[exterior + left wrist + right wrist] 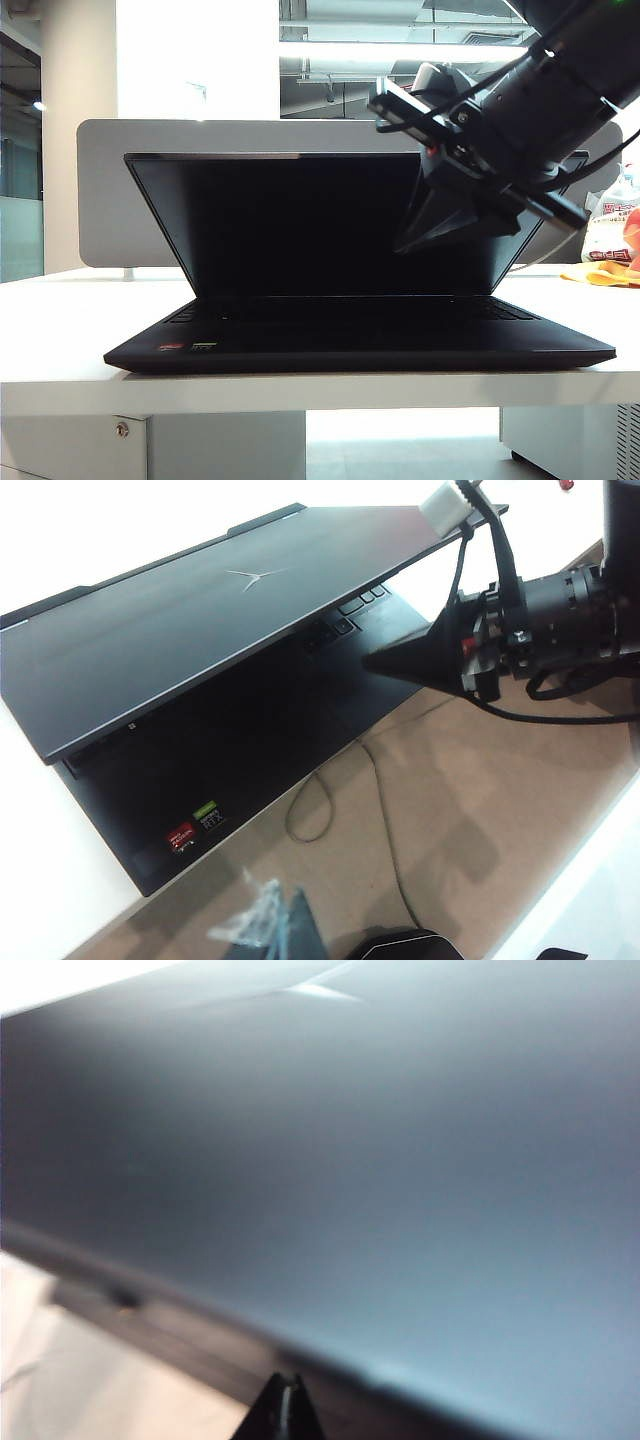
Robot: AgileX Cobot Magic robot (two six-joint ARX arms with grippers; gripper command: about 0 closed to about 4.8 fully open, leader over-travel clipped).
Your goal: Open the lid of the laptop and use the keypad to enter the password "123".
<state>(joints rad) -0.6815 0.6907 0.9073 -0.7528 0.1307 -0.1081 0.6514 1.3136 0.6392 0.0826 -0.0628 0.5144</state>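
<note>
The right gripper (375,663), its two fingers pressed together into a single black point with nothing between them, sits at the front edge of the half-raised lid (220,610), on the right side of the laptop (360,345) in the exterior view; whether the tip touches the lid cannot be told. The left gripper is closed on nothing. From the left: the laptop sits on a white table (60,330), its base flat and close to the table's front edge, with a red sticker (170,347) and a green sticker (204,346) at the left of the palm rest. The lid is matte black with a pale Y-shaped emblem (254,576) and stands partly open, tilted over the base; its screen is dark. The keypad (350,312) lies in shadow beneath it. A grey divider board (110,190) stands behind. The right arm and its cables hide the lid's upper right corner, and an orange cloth (603,273) lies at far right.
</note>
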